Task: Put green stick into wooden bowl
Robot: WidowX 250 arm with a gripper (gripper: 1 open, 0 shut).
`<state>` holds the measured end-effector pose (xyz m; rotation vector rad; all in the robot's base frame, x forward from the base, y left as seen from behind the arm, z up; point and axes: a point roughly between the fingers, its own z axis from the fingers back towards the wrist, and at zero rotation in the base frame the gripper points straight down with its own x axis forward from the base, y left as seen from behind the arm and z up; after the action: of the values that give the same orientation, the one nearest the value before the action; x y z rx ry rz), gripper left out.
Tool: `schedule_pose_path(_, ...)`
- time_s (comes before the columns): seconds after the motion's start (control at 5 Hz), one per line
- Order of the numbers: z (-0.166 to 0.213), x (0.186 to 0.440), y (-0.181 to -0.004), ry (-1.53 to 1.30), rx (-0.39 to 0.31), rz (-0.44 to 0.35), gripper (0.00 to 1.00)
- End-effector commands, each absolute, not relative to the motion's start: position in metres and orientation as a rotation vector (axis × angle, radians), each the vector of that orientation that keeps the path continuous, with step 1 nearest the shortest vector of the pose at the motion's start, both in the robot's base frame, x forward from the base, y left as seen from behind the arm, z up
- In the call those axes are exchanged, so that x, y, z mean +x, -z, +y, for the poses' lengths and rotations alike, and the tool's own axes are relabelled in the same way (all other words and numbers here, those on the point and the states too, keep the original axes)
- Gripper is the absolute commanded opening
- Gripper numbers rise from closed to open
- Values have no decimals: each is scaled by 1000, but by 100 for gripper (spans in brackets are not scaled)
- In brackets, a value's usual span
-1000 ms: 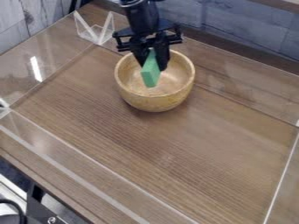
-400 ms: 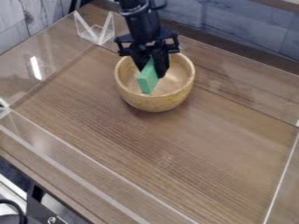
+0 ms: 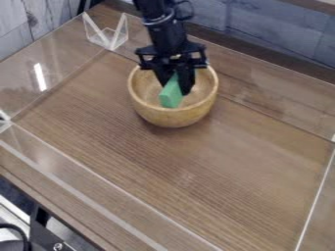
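The wooden bowl point(image 3: 171, 100) is round and light tan, standing on the wooden table toward the back. My black gripper point(image 3: 171, 76) points steeply down over the bowl's far half, shut on the upper end of the green stick point(image 3: 171, 93). The stick hangs tilted, its lower end down inside the bowl. Whether that end touches the bowl's floor I cannot tell. The stick's top is hidden by my fingers.
Clear plastic walls point(image 3: 39, 69) fence the wooden table point(image 3: 197, 176) on the left, front and right. A clear triangular stand point(image 3: 105, 32) sits at the back left, behind the bowl. Grey tiles run along the back.
My gripper has sunk a little and shifted slightly right over the bowl, carrying the green stick deeper inside. The jaws stay shut on it.
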<state>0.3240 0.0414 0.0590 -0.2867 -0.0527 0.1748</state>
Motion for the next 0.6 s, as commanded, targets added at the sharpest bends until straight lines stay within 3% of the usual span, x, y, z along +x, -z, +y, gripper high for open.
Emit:
schedule_pose_path(0.0,31,334,-94,-125,-272,-133,0)
schedule_pose_path(0.4,45,338,-64,-148,-268,-139,0)
